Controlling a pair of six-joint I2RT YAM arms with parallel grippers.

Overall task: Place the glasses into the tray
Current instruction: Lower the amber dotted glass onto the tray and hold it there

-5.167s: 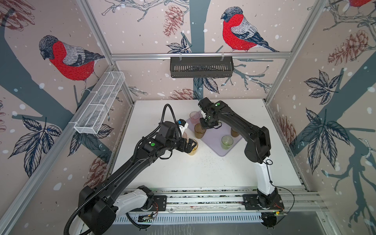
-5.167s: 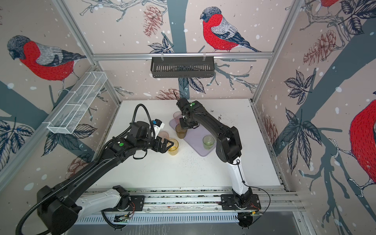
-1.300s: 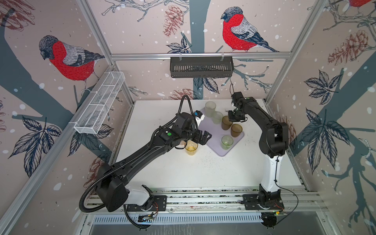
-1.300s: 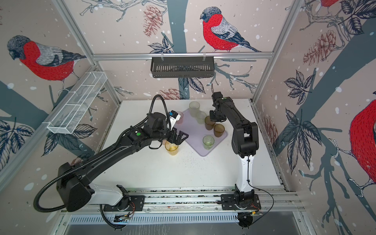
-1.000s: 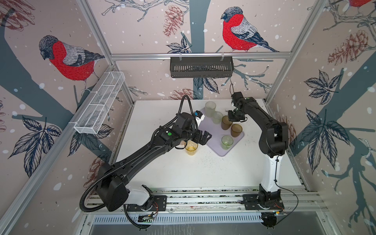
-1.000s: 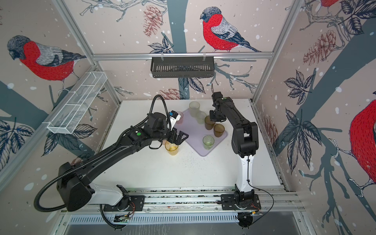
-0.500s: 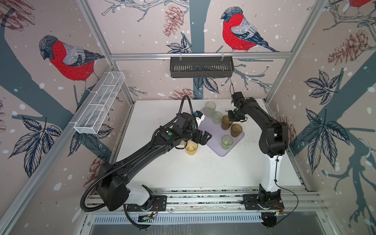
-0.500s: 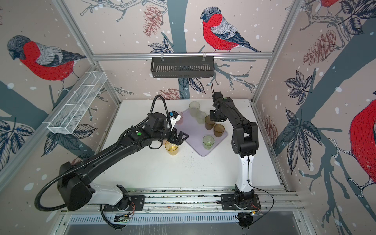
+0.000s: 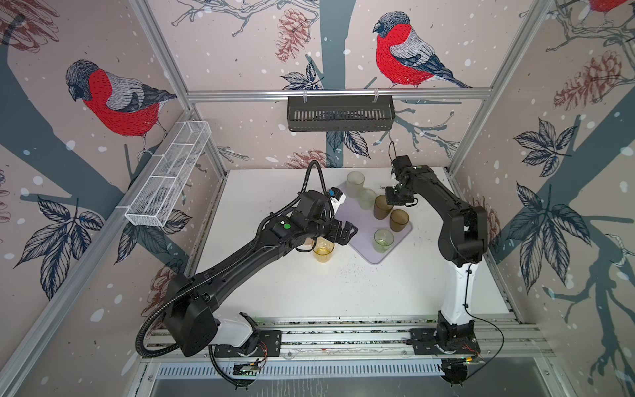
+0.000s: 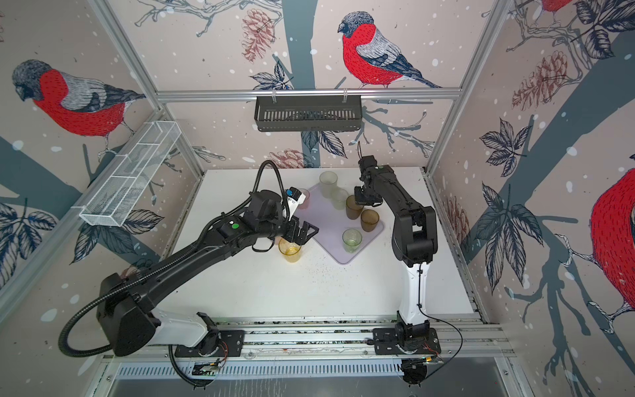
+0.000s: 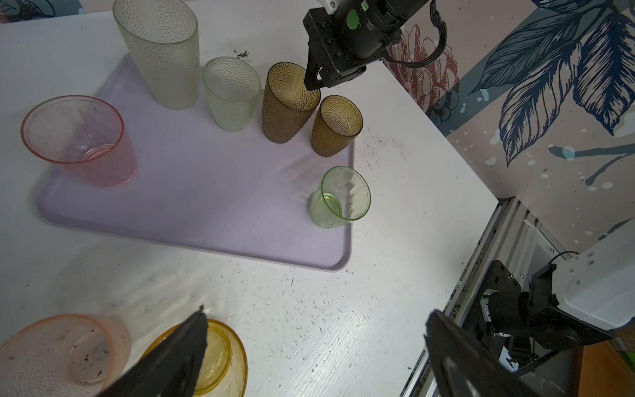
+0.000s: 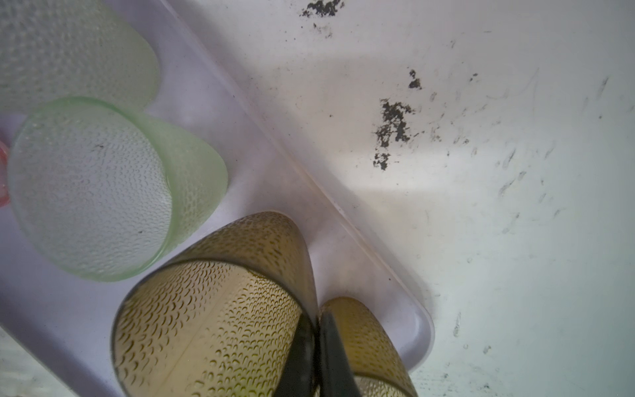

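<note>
Now, right jaws: closed on the rim wall of the tall brown glass [image 11: 288, 103], one finger inside and one outside, as the right wrist view shows.
Tall brown glass: upright, its base apparently down on the tray [image 11: 206, 213], just beside the short brown glass [image 11: 336, 125] at the tray's far right side.
Change over several seconds: the right arm has carried this glass across from the tray's left side to its present spot.
Change over the last second: none visible; both arms are still and the grip has not been let go.
Left jaws: wide apart and empty, hanging over the tray's near edge just past the amber glass [image 11: 223, 357]; earlier they were close against that glass.
On the tray: six glasses, namely the two brown ones, the green glass [image 11: 340, 199], the pink glass [image 11: 79, 144], the short frosted glass [image 11: 230, 92] and the tall frosted glass [image 11: 161, 51] at the far edge.
Off the tray: the amber glass and a second pink glass [image 11: 58, 354], side by side on the worktop [image 11: 343, 309] near the left jaws.
Meaning for the task: judged mostly done; the brown glass seems placed and awaits release, leaving two glasses to move.
</note>
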